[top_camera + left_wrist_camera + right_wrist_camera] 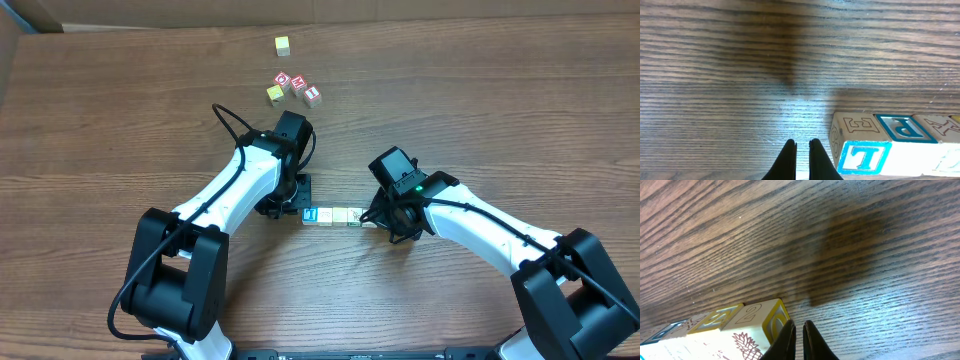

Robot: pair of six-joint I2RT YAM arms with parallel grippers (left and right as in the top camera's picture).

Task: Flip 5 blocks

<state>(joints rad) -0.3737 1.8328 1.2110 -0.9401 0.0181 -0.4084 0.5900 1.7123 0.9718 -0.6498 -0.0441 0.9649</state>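
Note:
The blocks lie in a short straight row at mid-table, pale faces up, with a blue-framed one at the left end. My left gripper is shut and empty just off the row's left end. In the left wrist view its tips sit left of the blue T block, apart from it. My right gripper is shut at the row's right end. In the right wrist view its tips stand right beside the pineapple block with the yellow-framed side, and nothing is between them.
Further back lie three red-and-white letter cubes with a yellow cube beside them. A lone yellow-topped cube sits beyond those. Both arms reach in from the near edge. Cardboard lines the far edge.

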